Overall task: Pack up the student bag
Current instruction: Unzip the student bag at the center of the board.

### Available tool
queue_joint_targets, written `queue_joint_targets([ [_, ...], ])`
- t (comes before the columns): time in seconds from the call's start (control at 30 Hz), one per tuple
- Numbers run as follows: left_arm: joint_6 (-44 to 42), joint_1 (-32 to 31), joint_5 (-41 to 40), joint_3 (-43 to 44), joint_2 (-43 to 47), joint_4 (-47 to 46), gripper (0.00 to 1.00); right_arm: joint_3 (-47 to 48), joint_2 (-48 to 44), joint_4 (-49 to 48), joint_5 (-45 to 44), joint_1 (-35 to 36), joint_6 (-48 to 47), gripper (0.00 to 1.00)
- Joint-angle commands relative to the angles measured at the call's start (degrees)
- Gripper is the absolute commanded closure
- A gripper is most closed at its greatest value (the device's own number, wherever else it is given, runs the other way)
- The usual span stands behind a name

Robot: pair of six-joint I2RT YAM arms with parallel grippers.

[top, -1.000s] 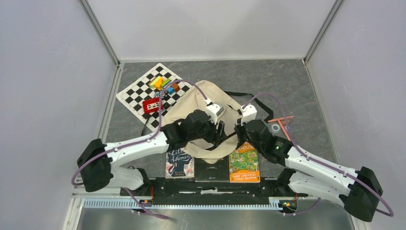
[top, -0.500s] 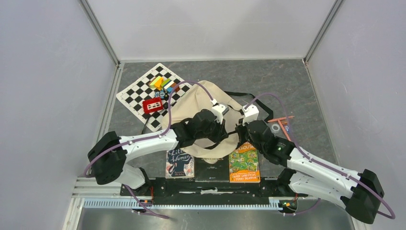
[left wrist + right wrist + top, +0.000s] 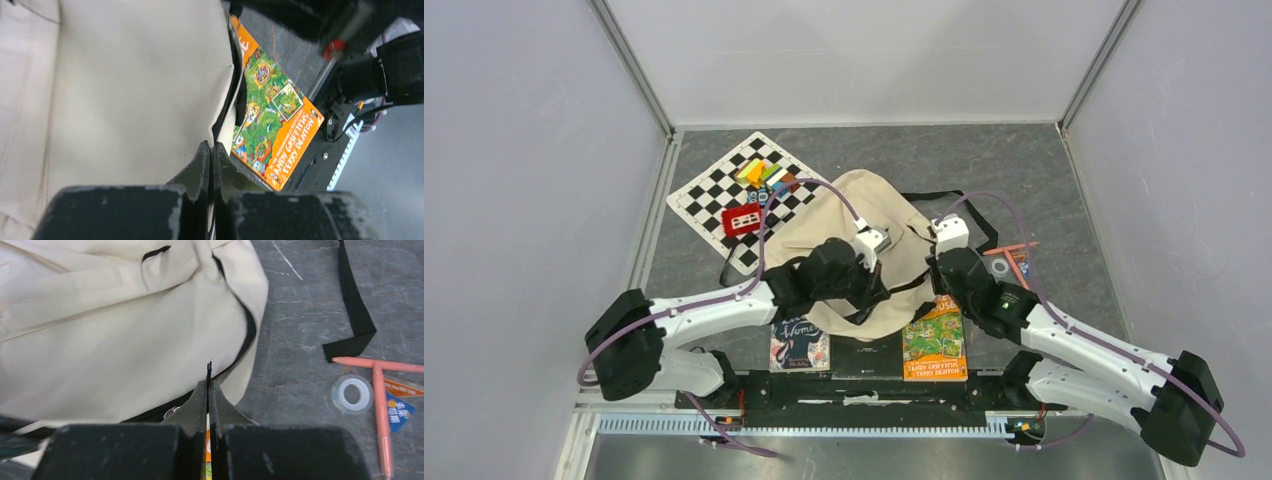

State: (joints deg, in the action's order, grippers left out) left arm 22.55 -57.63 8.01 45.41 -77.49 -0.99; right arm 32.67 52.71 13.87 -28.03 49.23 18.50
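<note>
Near edge: orange book, far end under bag. Left gripper: jaws closed, pinching bag's black zip edge just beside book. Right gripper: jaws closed, thin black pull tab of the zip between tips. Bag lies mid-table, between both arms. Right of it: tape, pen. Far left: chessboard.

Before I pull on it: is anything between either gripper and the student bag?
Nothing visible. The left gripper is shut on the black zipper edge of the student bag, the right gripper on the zipper's pull tab. The orange book lies partly under that edge, not between.
</note>
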Motion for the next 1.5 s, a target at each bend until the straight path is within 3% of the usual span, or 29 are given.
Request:
queue_joint_targets([
  [0.0,-3.58,-0.10,2.27,-4.11,6.22,5.53,0.98,3.10,0.75,0.88,-3.51,-3.23,-1.91,1.00],
  [0.47,-1.47,0.06,-3.84,-10.35,23.38,16.96,0.97,3.61,3.18,-3.57,5.57,-11.61,-4.19,1.00],
  [0.53,-0.08,0.06,-4.70,-9.52,23.63,17.37,0.75,3.63,2.65,-3.95,7.71,-11.66,-4.68,1.00],
  [0.8,1.58,0.07,-3.08,-0.17,15.02,11.25,0.35,2.26,-0.01,-4.20,15.58,-11.68,-5.25,1.00],
  [1.13,2.34,0.06,4.47,12.60,-4.48,2.15,0.33,0.09,-2.10,-3.74,16.67,-11.57,-4.33,1.00],
  [1.47,3.73,0.06,6.25,14.36,-11.05,-0.55,0.39,-0.15,-3.03,-2.97,16.49,-11.63,-4.19,1.00],
])
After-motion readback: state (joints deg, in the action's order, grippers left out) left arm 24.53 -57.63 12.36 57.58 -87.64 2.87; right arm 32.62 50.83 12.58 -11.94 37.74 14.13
